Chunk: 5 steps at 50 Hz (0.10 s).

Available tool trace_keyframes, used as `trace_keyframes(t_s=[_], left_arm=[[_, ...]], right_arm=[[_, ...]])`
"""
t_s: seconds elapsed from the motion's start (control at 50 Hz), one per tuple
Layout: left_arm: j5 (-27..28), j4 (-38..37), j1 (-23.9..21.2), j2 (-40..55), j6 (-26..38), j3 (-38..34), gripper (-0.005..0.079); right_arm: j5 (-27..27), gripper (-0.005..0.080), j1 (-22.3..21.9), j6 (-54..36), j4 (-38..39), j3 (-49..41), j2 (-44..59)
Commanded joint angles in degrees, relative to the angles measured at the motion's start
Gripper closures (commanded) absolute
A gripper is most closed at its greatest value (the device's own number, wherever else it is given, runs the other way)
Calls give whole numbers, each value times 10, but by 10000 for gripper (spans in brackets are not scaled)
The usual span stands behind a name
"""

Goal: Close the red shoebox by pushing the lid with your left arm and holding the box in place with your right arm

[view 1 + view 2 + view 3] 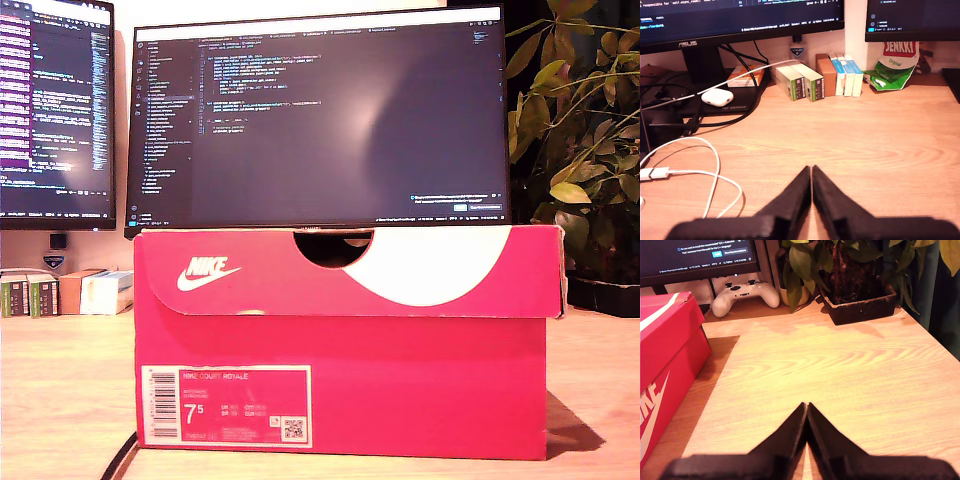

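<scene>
A red shoebox (340, 380) with a white swoosh stands on the wooden desk, filling the middle of the exterior view; its lid (345, 270) lies flat over the top with a half-round notch at the front. No arm shows in that view. In the second wrist view the red shoebox (665, 360) lies off to one side of my second gripper (806, 407), which is shut, empty and apart from it over bare wood. My first gripper (811, 170) is shut with nothing in it, above bare desk; the box does not show in its view.
Monitors (320, 115) stand behind the box. A potted plant (860, 295) and white game controller (745, 294) sit beyond my second gripper. Small boxes (820, 77), a green bag (892, 67), white cables (695, 172) and an earbud case (717, 96) lie ahead of my first gripper.
</scene>
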Motion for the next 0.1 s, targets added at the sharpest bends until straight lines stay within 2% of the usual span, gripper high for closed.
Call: trace_keyframes(t_s=[0.0,0.08], left_arm=[[0,-6,4,-3,0,-19,758],[0,-6,4,-3,0,-19,758]], right_arm=[[-1,764,0,2,3,-6,-4],[-1,764,0,2,3,-6,-4]])
